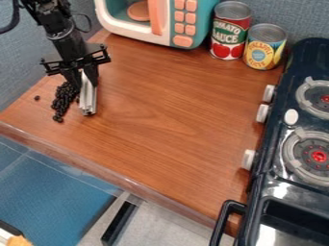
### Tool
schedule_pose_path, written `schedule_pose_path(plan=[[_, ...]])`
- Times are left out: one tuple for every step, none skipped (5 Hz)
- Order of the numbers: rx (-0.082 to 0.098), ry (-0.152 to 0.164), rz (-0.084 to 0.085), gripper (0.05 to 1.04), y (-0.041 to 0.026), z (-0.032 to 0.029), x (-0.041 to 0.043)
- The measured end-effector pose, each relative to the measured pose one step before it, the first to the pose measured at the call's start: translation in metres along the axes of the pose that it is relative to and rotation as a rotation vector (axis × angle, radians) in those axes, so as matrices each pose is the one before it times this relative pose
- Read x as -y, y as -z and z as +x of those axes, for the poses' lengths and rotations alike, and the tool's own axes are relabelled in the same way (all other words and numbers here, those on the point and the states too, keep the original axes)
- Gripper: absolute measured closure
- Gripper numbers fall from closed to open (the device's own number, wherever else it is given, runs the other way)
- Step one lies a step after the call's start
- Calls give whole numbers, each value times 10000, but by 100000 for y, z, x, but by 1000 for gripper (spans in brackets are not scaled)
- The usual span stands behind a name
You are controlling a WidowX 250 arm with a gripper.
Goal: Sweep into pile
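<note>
My gripper (86, 79) hangs over the upper left of the wooden counter, shut on a light grey, bar-like sweeping tool (88, 98). The tool's lower end is at the counter surface. Just left of the tool lies an elongated, uneven heap of small black beads (63, 98), some of them close against it. One loose bead (37, 97) sits apart, farther left. The fingers hide the tool's upper end and may cover some beads.
A toy microwave (160, 21) stands at the back, with a tomato sauce can (230, 31) and a pineapple can (264, 46) beside it. The toy stove (289, 144) borders the right side. The counter's front edge (122, 178) runs diagonally below the beads.
</note>
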State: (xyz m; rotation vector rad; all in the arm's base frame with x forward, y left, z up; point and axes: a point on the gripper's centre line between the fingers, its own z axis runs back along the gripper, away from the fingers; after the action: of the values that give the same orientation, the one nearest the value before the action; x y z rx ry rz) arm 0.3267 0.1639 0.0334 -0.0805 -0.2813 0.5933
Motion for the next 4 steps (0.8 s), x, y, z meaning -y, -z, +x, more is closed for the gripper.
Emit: schedule_pose_path(plan=[[115, 125, 54, 745, -119, -118, -295], [40, -9, -266, 745, -737, -237, 743], [154, 142, -486, 745, -1278, 96, 2182], [16, 630, -311, 745, -301, -430, 3337]])
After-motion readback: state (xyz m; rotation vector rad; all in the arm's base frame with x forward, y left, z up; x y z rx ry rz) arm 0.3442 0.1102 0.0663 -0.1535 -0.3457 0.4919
